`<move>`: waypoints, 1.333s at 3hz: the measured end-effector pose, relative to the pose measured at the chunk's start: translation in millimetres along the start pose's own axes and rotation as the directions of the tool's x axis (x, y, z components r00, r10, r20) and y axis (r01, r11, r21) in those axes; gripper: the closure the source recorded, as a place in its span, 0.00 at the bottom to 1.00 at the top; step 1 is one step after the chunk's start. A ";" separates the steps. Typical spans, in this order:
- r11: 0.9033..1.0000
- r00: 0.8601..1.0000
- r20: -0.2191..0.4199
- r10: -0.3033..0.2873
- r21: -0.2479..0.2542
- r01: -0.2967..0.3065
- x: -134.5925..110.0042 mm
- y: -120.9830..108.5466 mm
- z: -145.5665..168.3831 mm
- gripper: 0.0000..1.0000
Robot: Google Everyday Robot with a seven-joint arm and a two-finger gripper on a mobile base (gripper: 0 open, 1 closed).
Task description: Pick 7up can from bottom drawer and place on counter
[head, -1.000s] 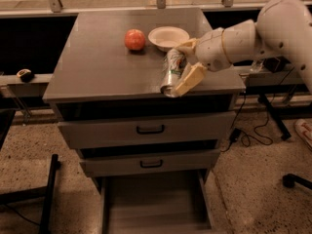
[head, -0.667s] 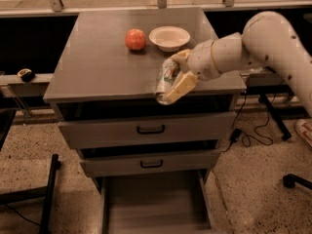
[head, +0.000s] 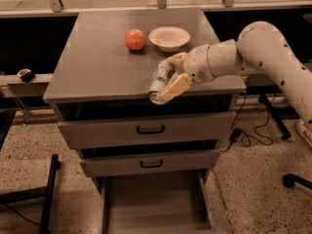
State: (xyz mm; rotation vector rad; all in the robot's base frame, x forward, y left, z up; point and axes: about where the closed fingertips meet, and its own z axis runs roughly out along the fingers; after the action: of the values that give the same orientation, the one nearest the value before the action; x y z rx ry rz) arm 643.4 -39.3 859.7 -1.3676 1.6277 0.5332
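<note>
One view only. The camera sits high in front of the cabinet (head: 195,126), facing it and tilted down.

Middle range: the full width of the cabinet is in frame, with floor (head: 29,145) showing on both sides.

The counter (head: 97,67) fills the upper middle, its back edge near the top of the frame. The open bottom drawer (head: 156,204) runs off the lower edge.

The arm (head: 263,48) comes in from the right edge. The gripper (head: 165,81) is at the counter's front edge, right of centre, clamped round the tilted can (head: 159,77), side-on to the lens.
</note>
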 end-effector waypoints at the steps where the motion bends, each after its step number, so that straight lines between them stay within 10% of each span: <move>1: 1.000 0.991 0.136 0.009 0.020 -0.012 -23.3 -18.3 -7.3 1.00; 2: 0.999 0.956 0.293 -0.011 0.033 0.001 -57.5 -38.0 -19.7 1.00; 3: 0.997 0.950 0.311 -0.020 0.072 -0.002 -70.0 -50.2 -29.4 1.00; 4: 0.992 0.981 0.196 -0.005 0.122 -0.020 -59.5 -53.0 -24.6 1.00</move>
State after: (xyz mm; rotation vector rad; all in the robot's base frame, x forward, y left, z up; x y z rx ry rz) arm 681.8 -42.4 933.7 -1.1803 1.4809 0.5453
